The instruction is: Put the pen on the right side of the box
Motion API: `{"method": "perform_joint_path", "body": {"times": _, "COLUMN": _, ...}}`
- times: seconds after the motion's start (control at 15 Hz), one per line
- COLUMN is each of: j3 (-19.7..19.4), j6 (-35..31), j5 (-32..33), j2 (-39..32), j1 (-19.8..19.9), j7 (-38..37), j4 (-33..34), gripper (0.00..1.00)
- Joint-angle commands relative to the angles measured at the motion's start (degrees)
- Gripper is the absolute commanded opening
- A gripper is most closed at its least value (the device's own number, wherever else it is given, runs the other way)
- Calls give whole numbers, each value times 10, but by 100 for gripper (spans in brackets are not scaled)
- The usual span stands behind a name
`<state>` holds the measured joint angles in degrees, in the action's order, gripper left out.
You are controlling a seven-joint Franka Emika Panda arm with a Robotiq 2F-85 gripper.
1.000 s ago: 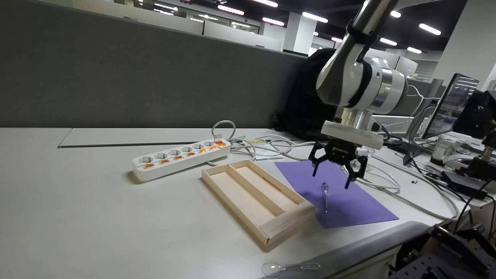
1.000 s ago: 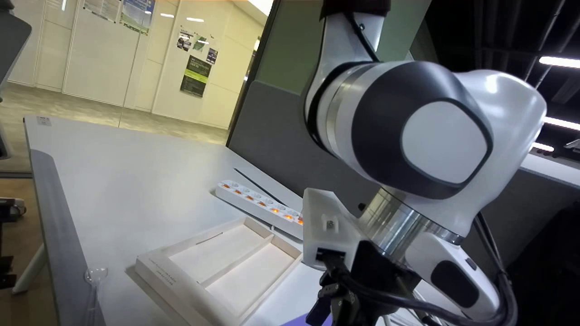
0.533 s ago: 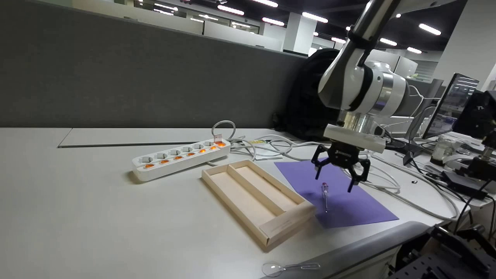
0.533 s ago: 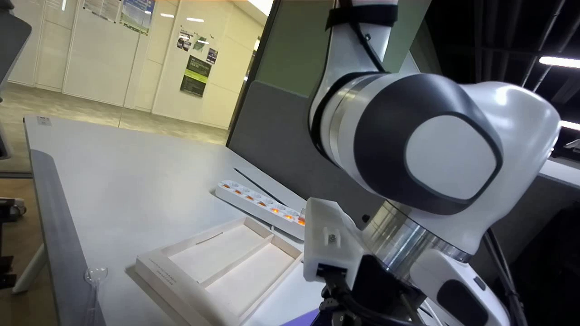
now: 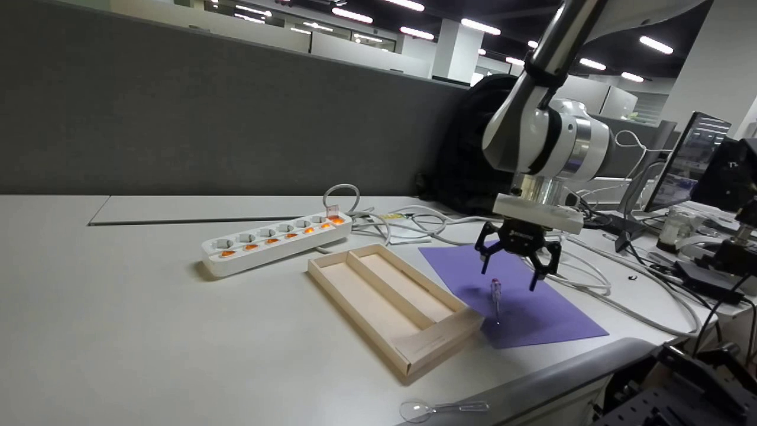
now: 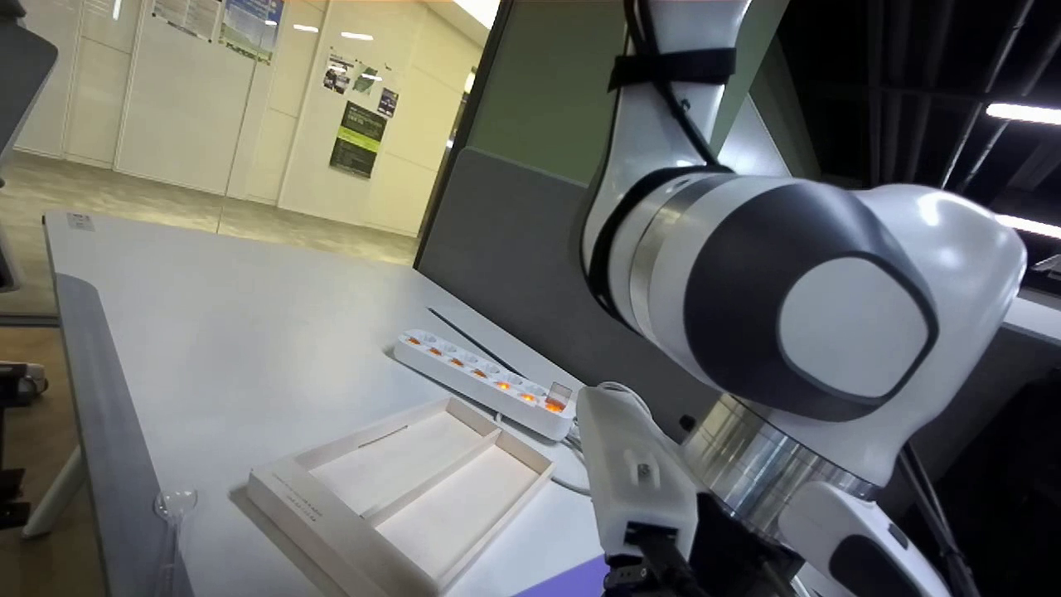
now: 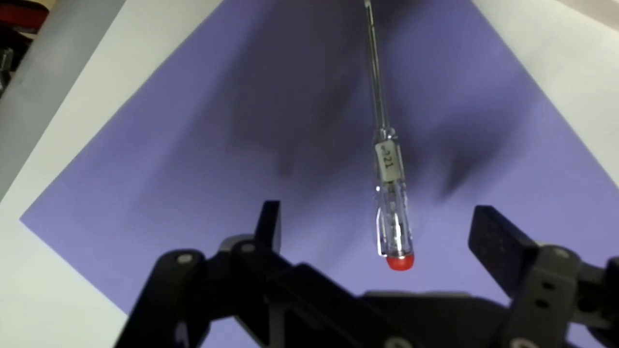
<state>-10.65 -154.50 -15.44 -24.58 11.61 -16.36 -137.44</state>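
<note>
The pen (image 5: 495, 293) is a thin, screwdriver-like thing with a clear handle, a metal shaft and a red end. It lies on the purple sheet beside the box. In the wrist view the pen (image 7: 392, 203) points away, its red end between and beyond the fingers. My gripper (image 5: 508, 280) is open and empty above the sheet, over the pen's handle end; its spread fingers (image 7: 375, 212) do not touch the pen. The box (image 5: 390, 289), a light-wood tray with two long compartments, is empty. It also shows in an exterior view (image 6: 315, 497), where the fingers and pen are hidden.
The purple sheet (image 5: 550, 316) lies against the box's side. A white power strip (image 5: 275, 244) stands behind the box, with loose white cables (image 5: 423, 220) beside it. A clear spoon (image 5: 443, 408) lies near the table's front edge. A grey partition (image 5: 236, 118) closes the back.
The arm has lowered slightly and shifted a little, moving down and right in an exterior view, so more of the power strip shows. The gripper stays open. Pen and box have not moved.
</note>
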Motion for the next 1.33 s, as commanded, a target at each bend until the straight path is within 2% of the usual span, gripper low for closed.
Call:
{"method": "perform_joint_path", "body": {"times": 0.0, "j3": -3, "j6": 11, "j5": 12, "j2": -29, "j1": -9, "j7": 0, "j4": 32, "gripper": 75}}
{"method": "perform_joint_path", "body": {"times": 0.07, "j3": 0, "j6": 12, "j5": 11, "j2": -34, "j1": -9, "j7": 4, "j4": 35, "gripper": 74}}
{"method": "perform_joint_path", "body": {"times": 0.73, "j3": 17, "j6": 9, "j5": 8, "j2": -34, "j1": -13, "j7": 29, "j4": 34, "gripper": 5}}
{"method": "perform_joint_path", "body": {"times": 0.8, "j3": 18, "j6": 8, "j5": 7, "j2": -28, "j1": -12, "j7": 32, "j4": 31, "gripper": 1}}
{"method": "perform_joint_path", "body": {"times": 1.0, "j3": 17, "j6": 9, "j5": 7, "j2": 1, "j1": -15, "j7": 35, "j4": 19, "gripper": 5}}
{"method": "perform_joint_path", "body": {"times": 1.27, "j3": 46, "j6": 32, "j5": -19, "j2": 61, "j1": -12, "j7": 53, "j4": 11, "gripper": 5}}
